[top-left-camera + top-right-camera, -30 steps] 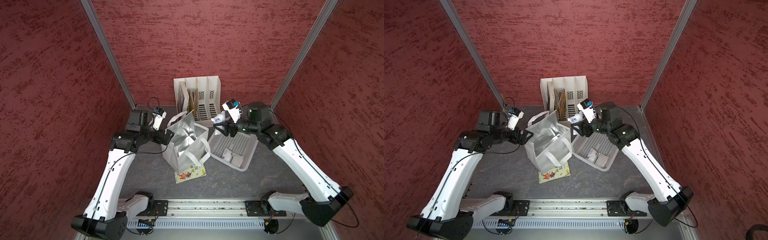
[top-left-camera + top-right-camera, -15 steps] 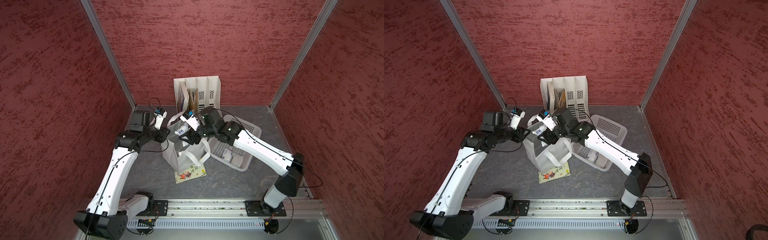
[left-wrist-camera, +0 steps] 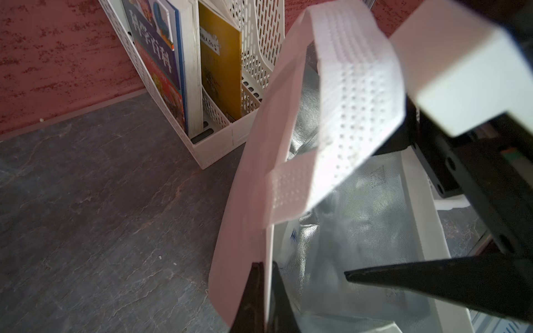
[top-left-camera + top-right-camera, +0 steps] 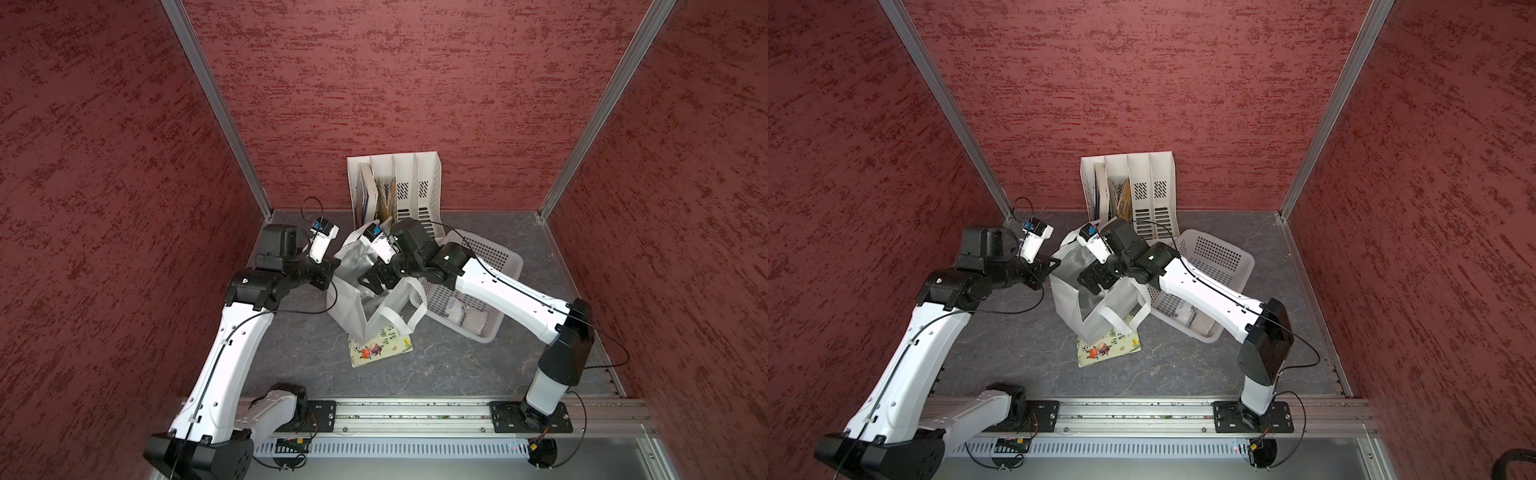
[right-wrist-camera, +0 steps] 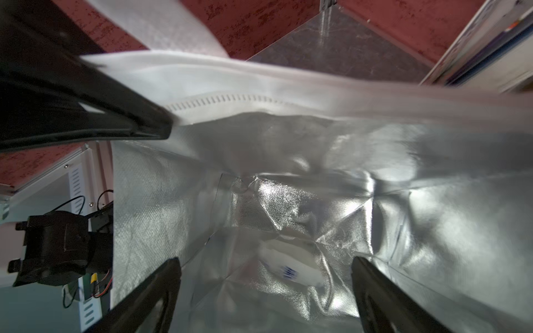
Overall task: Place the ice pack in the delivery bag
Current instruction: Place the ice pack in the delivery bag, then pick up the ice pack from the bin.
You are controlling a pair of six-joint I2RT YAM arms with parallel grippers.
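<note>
White blue-printed ice pack is seen below released right end effector, inside foil-lined white delivery bag; 10 o'clock rim is clenched by left end effector.

"百科" on blue book

Interior of the delivery bag, seen through its open mouth, with crumpled silver lining on all sides. The ice pack, white with blue print, lies on the bag's floor. The right gripper hangs above it, fingers spread wide, holding nothing. The left gripper clamps the white rim.
</note>
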